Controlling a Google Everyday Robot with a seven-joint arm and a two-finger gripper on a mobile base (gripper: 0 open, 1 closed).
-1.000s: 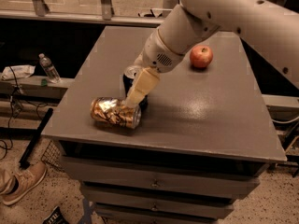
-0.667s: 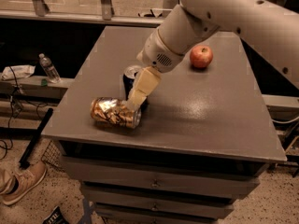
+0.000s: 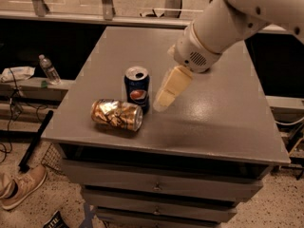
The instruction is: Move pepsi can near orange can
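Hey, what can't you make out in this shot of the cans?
Camera view:
- White robot arm: cut off by top and right edges.
- Grey table: far right corner hidden behind the arm.
- Dented orange-gold can: label too blurred.
- Cream gripper, right of the dark blue pepsi can: its far side hidden.

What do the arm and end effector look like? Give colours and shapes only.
The arm is a rounded white shell; its wrist has a small patch of vent holes. The end effector, just beside the pepsi can, is pale cream, flat and tapered.
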